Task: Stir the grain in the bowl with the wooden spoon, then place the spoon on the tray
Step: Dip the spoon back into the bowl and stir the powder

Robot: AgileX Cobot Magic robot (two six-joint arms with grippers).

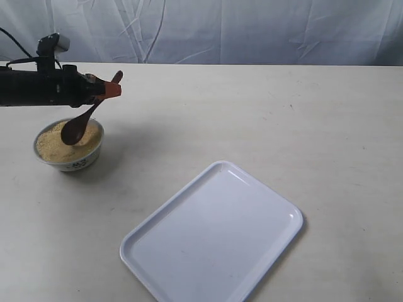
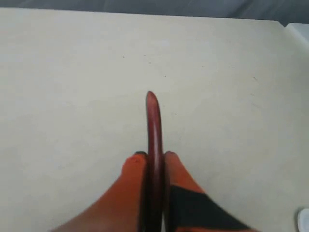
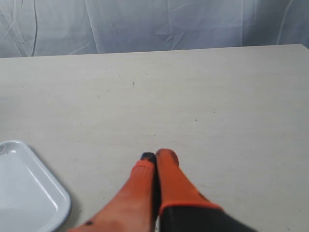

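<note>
At the left of the exterior view the small white bowl [image 1: 68,146] holds a mound of yellow-tan grain [image 1: 56,146]. The dark wooden spoon [image 1: 79,126] slants down over it, its scoop at the grain's surface. My left gripper [image 1: 111,90] is shut on the spoon's handle, above the bowl's right rim. In the left wrist view the handle [image 2: 153,125] runs out between the orange fingers [image 2: 130,179] of that gripper [image 2: 154,155]; bowl and grain are out of that view. The white tray [image 1: 214,236] lies at the front middle. My right gripper [image 3: 157,155] is shut and empty, over bare table.
The pale tabletop [image 1: 271,119] stretches between bowl and tray and out to the right. A white wrinkled cloth backdrop [image 1: 239,28] closes off the far edge. A corner of the tray [image 3: 29,188] shows in the right wrist view, close to the shut fingers.
</note>
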